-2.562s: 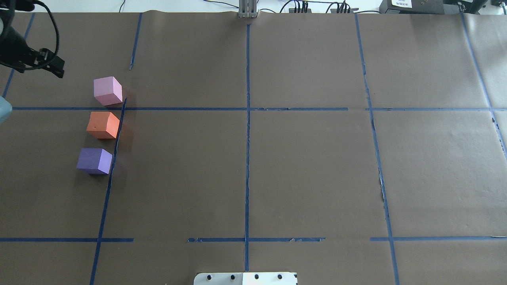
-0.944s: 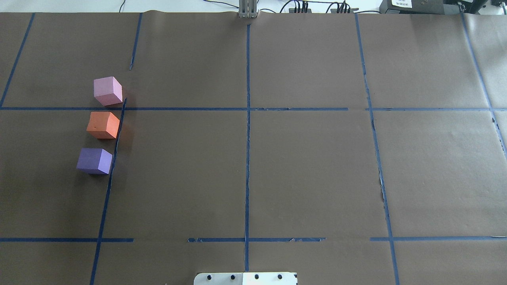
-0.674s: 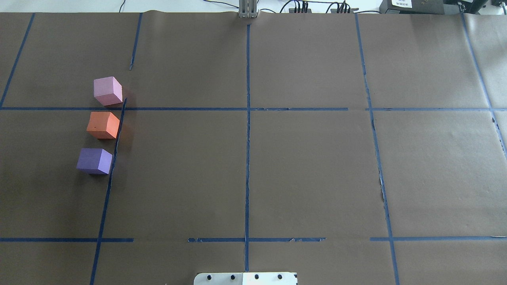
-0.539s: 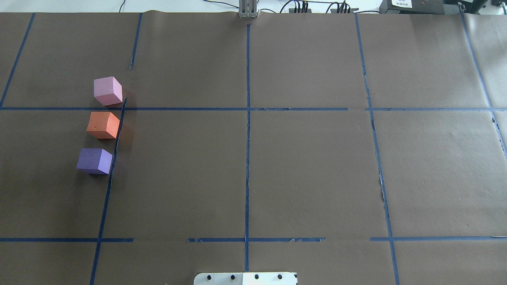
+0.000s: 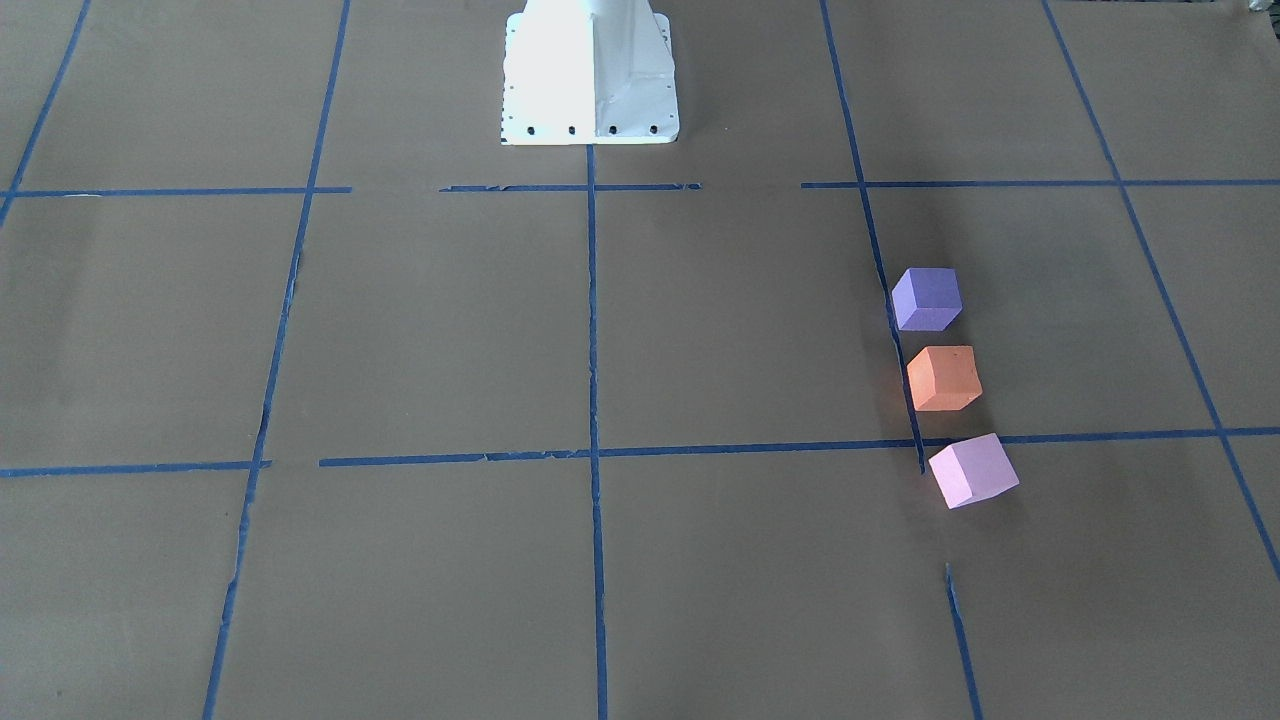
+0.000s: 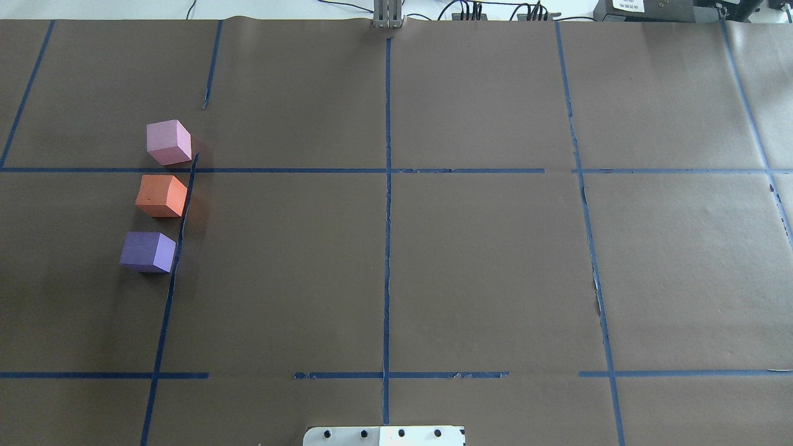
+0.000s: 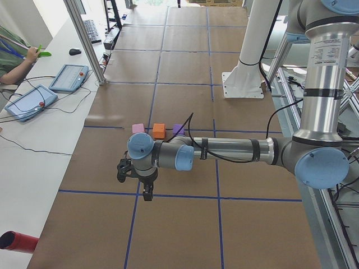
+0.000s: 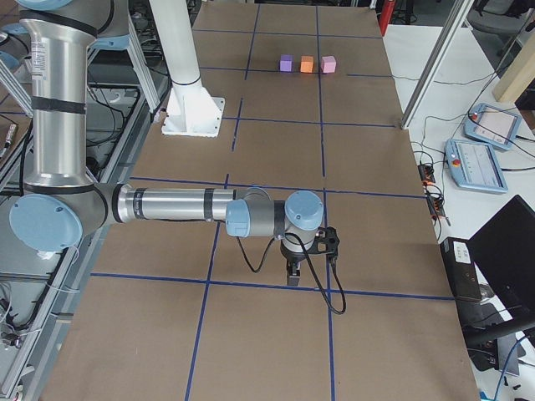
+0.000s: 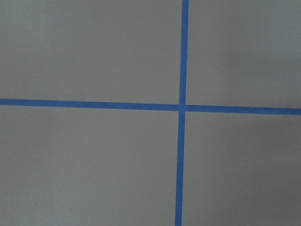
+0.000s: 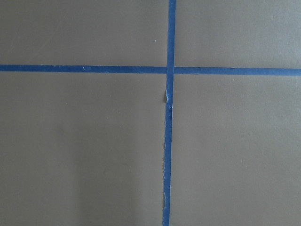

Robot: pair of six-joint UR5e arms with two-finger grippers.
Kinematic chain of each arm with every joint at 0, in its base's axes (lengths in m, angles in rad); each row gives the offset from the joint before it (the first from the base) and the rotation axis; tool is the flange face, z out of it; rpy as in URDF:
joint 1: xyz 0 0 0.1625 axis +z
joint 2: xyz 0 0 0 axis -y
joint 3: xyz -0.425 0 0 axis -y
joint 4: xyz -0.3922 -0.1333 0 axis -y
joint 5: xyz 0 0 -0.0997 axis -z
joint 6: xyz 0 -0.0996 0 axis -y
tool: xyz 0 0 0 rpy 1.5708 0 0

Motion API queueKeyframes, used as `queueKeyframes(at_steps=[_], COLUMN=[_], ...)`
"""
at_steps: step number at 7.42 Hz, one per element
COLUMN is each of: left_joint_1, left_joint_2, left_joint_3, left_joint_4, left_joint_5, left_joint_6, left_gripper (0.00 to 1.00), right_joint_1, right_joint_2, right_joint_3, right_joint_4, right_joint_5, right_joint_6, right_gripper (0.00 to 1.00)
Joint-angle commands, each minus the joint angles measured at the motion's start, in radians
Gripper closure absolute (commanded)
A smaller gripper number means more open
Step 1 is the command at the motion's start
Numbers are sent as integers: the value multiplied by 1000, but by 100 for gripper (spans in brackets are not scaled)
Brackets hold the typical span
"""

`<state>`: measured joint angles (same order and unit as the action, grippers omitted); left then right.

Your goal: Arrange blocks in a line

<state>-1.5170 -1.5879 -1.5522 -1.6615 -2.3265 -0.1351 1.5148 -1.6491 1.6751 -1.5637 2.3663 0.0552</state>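
Three foam blocks stand in a near-straight row beside a blue tape line on the table's left part: the pale pink block [image 6: 168, 142] farthest, the orange block [image 6: 162, 196] in the middle, the dark purple block [image 6: 148, 252] nearest the robot. Small gaps separate them. They also show in the front view: purple [image 5: 927, 298], orange [image 5: 944, 378], pink [image 5: 972, 470]. My left gripper [image 7: 147, 193] hangs over a tape crossing, well away from the blocks. My right gripper [image 8: 292, 276] hangs at the table's other end. I cannot tell whether either is open or shut.
The table is covered in brown paper [image 6: 483, 266] with a blue tape grid. The robot's white base plate [image 5: 588, 75] stands at the middle of the near edge. Control tablets [image 7: 68, 77] lie on the side bench.
The left arm, seen at the overhead view's upper left 2.6 s ago, has left that view. The three blocks have not moved.
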Motion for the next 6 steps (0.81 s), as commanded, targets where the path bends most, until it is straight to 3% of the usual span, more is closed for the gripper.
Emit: queueKeyframes(at_steps=[1,6], left_joint_1=[1,1], left_joint_2=[0,-3], left_joint_3=[4,14], left_joint_4=[-1,-3], left_joint_5=[1,-1], left_joint_6=[0,2], left_gripper=[0,0], right_joint_1=[-1,1], right_joint_2=[0,0], right_joint_3=[0,0], right_joint_4=[1,1], right_joint_5=[1,1], right_joint_6=[0,0], right_gripper=[0,0])
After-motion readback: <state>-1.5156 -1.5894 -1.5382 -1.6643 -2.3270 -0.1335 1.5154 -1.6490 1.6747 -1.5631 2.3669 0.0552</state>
